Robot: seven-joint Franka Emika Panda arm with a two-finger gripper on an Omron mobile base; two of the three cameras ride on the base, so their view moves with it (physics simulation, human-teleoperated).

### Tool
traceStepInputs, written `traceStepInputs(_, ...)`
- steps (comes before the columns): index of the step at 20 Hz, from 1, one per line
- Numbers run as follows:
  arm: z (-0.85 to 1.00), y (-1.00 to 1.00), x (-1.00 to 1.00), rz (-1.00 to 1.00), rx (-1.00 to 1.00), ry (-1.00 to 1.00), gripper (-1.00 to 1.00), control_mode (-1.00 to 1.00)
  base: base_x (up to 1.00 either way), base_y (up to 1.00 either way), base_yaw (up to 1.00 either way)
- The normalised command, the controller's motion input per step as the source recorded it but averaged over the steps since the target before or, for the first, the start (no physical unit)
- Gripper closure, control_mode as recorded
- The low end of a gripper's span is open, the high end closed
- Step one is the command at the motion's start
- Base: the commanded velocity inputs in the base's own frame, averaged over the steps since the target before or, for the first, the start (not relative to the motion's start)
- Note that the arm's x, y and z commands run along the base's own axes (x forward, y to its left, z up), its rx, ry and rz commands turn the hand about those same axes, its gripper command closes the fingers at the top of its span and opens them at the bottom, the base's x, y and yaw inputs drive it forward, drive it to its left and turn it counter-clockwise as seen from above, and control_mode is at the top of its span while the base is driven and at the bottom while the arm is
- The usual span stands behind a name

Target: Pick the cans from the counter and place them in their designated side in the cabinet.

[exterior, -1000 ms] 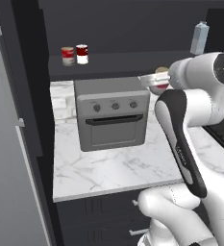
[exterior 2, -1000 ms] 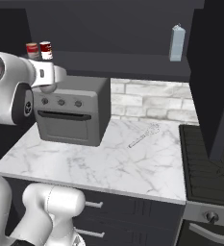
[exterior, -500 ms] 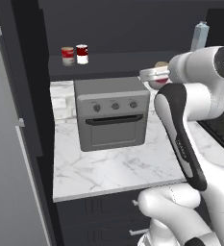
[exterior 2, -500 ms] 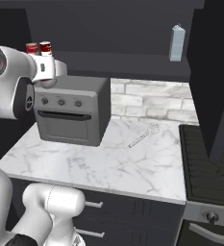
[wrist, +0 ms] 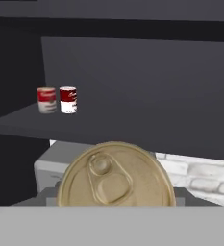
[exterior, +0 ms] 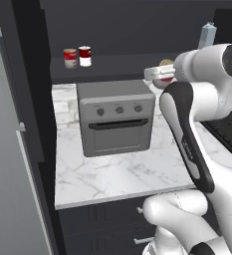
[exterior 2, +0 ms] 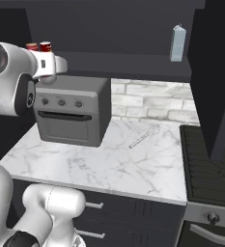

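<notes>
The jaws of the gripper (exterior: 160, 74) hold a can (wrist: 115, 176) above the toaster oven (exterior: 116, 117) on the marble desk (exterior 2: 109, 161); two cans (exterior: 77, 57) stand on the dark cabinet's shelf (exterior: 122, 64).

Red-white cans (exterior: 77, 57); charcoal cabinet (exterior: 137, 67); grey-veined white counter (exterior 2: 109, 164); grey toaster oven (exterior: 116, 117).

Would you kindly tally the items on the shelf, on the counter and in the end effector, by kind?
Cans: 3 (two on the cabinet shelf, one held in the end effector)
Cartons: 1
Toaster ovens: 1
Whisks: 1
Total: 6
</notes>
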Motion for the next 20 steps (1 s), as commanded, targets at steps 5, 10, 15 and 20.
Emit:
traceStepInputs(5, 0.05, 0.05, 0.09, 0.01, 0.00, -0.01, 1.00, -1.00, 0.00, 0.00, 0.00)
traceStepInputs(10, 0.01, 0.09, 0.13, 0.01, 0.00, 0.00, 1.00, -1.00, 0.00, 0.00, 0.00)
traceStepInputs(15, 0.00, 0.11, 0.16, 0.01, 0.00, 0.00, 1.00, -1.00, 0.00, 0.00, 0.00)
traceStepInputs(20, 0.00, 0.10, 0.19, 0.02, 0.00, 0.00, 1.00, -1.00, 0.00, 0.00, 0.00)
